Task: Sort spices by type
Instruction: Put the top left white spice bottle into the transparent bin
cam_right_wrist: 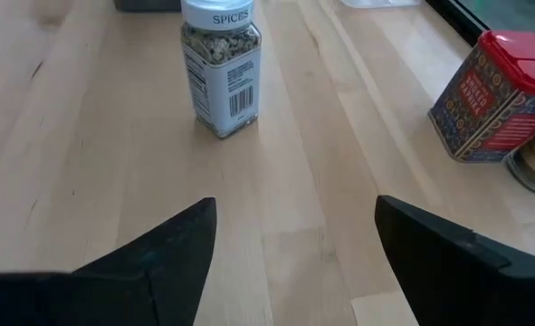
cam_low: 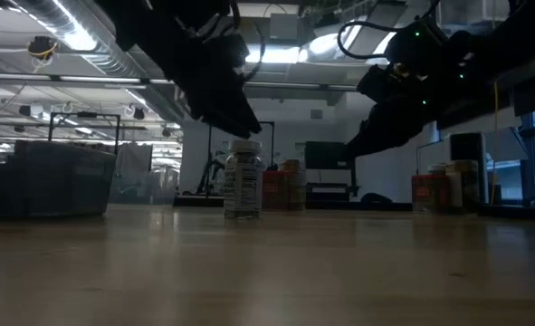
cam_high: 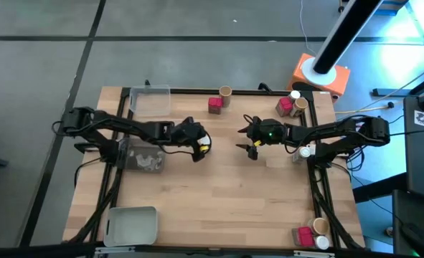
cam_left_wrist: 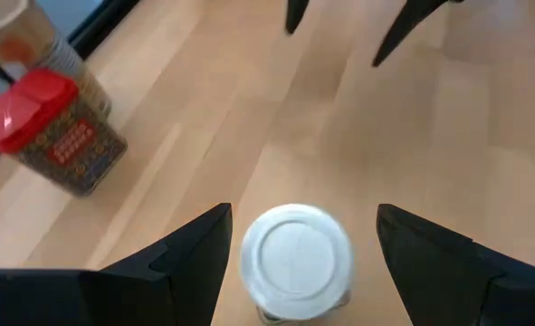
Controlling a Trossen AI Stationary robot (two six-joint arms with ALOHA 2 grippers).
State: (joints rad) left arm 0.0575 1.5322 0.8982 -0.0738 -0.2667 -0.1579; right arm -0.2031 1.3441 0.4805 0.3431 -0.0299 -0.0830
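Note:
A square-sided jar with a white lid (cam_left_wrist: 296,258) stands upright on its base near the table's middle (cam_high: 205,145). My left gripper (cam_left_wrist: 303,215) is open just above it, one finger on either side of the lid and not touching; the low view shows its fingers (cam_low: 235,113) over the jar (cam_low: 243,178). My right gripper (cam_high: 250,141) is open and empty to the jar's right, facing the jar (cam_right_wrist: 220,77) across bare wood. A red box (cam_high: 215,104) and a tan-lidded jar (cam_high: 226,92) stand at the far edge.
More spices stand at the far right corner (cam_high: 292,104) and the near right corner (cam_high: 312,234). A white-lidded jar (cam_high: 305,152) stands beside the right arm. There is a clear tray (cam_high: 151,100) far left, a grey tray (cam_high: 143,159) under the left arm and a pale tray (cam_high: 131,223) near left.

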